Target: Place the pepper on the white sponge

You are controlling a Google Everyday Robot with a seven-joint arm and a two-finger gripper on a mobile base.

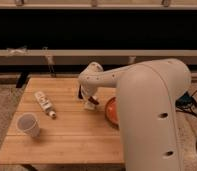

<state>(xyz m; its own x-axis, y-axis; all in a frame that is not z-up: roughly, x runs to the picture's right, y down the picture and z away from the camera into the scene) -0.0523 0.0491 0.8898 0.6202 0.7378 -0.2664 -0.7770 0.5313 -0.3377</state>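
At lower left of the pale slatted wooden table (67, 137) stands a white plastic cup (28, 124), its contents not visible; a round orange-red dish (111, 112) shows at centre right. A long white labelled tube (44, 103) lies nearby. The gripper (90, 103), centre frame, is closed around the small dark red-brown pepper (93, 101).

Robot arm (142, 95): smooth off-white shell, rounded tubular segments, matte finish. Large foreground link bulky and cylindrical, two small dark round holes in column down its side. Narrower forearm ends in rounded elbow-like joint cap. Hand (89, 103): small dark part below wrist, over worktop (67, 135) centre, fingers together. Dark seam at wrist joint.
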